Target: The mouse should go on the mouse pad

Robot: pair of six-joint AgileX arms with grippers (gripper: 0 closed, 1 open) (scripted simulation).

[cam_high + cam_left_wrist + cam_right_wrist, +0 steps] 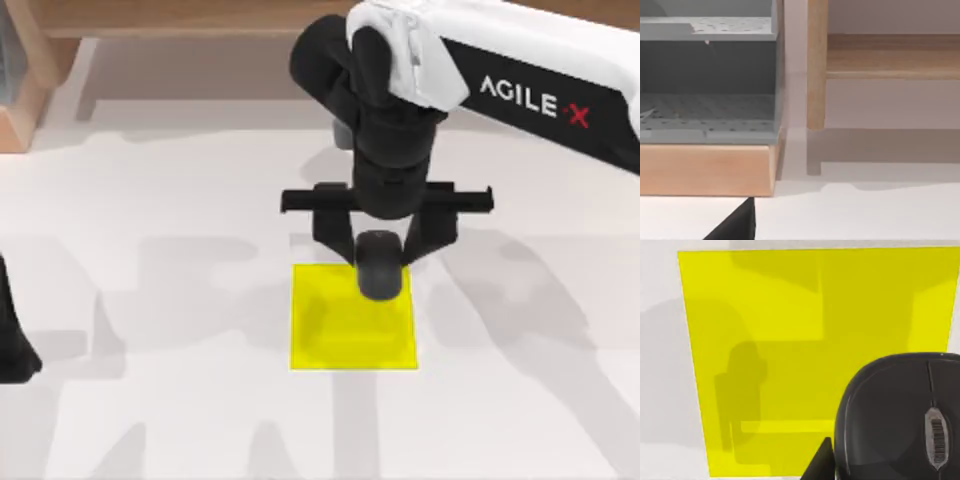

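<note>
Over the far right corner of the flat bright yellow square mouse pad, the right hand of the AgileX pair was grasping the small glossy black rounded mouse between its two fingers, the mouse overlapping the pad's far edge. Whether it already rested on the pad could not be told. The mouse looked light, rigid and slick-shelled, so a pinch across its sides, as taken, seemed the safest hold. At the near left of the white worktop, the left arm sat parked.
</note>
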